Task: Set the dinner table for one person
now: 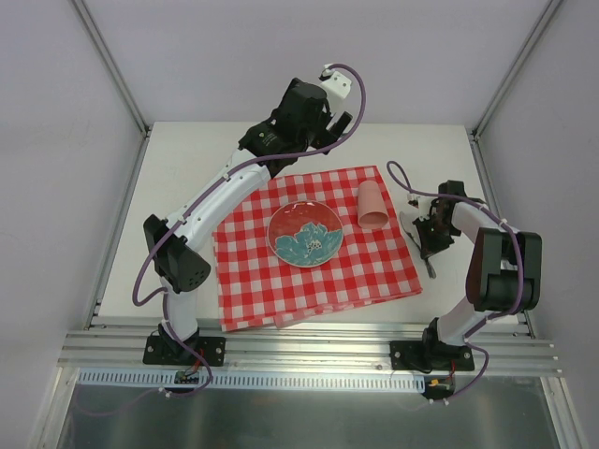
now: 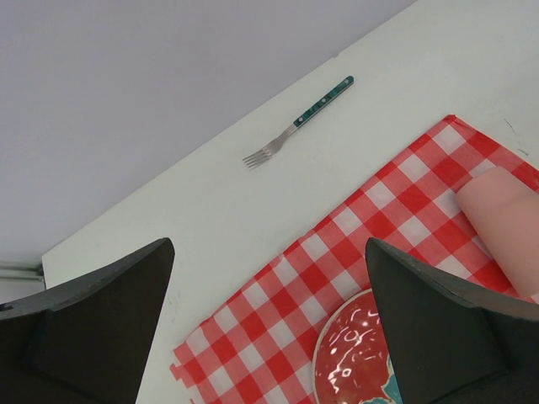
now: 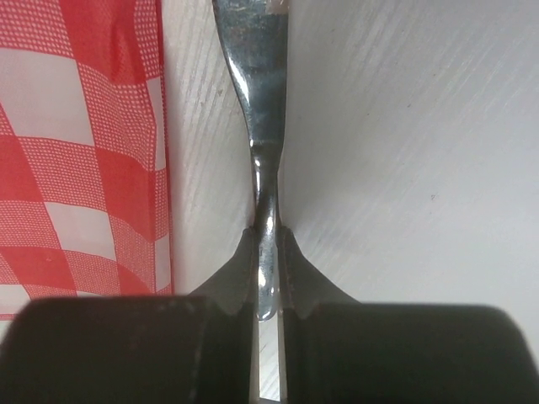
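Note:
The off-white dinner table carries a red-and-white checked cloth. On the cloth sit a red plate with a teal flower and a pink cup lying on its side. My left gripper hangs open and empty over the table's far edge. In the left wrist view a teal-handled fork lies on the bare table beyond the cloth. My right gripper is low on the table right of the cloth, shut on a silver metal utensil by its narrow neck.
An aluminium rail runs along the near edge by the arm bases. Grey walls with metal posts close in the left, back and right sides. The cloth's right edge lies just left of the held utensil.

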Robot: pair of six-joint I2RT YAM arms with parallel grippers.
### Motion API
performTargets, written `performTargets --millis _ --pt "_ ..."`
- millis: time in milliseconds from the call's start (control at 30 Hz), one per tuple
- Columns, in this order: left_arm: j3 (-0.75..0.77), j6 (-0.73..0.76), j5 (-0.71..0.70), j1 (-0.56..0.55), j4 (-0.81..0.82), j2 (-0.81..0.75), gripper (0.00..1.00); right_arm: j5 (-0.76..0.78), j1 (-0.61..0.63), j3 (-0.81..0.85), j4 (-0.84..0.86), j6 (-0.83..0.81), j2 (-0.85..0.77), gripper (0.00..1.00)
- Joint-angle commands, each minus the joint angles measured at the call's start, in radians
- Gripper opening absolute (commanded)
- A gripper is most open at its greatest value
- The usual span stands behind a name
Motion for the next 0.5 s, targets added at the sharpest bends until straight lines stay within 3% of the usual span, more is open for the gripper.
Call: performTargets --millis 0,467 --pt "0.027 0.013 -0.019 -0.008 0.032 -0.005 0.99 -0.043 -0.002 -0.015 0.045 -0.001 -0.019 0.01" --pt "0.053 0.002 -0.01 -0.009 0.032 0.01 0.99 -0.069 -0.01 0.013 -0.032 0.024 -0.103 0.0"
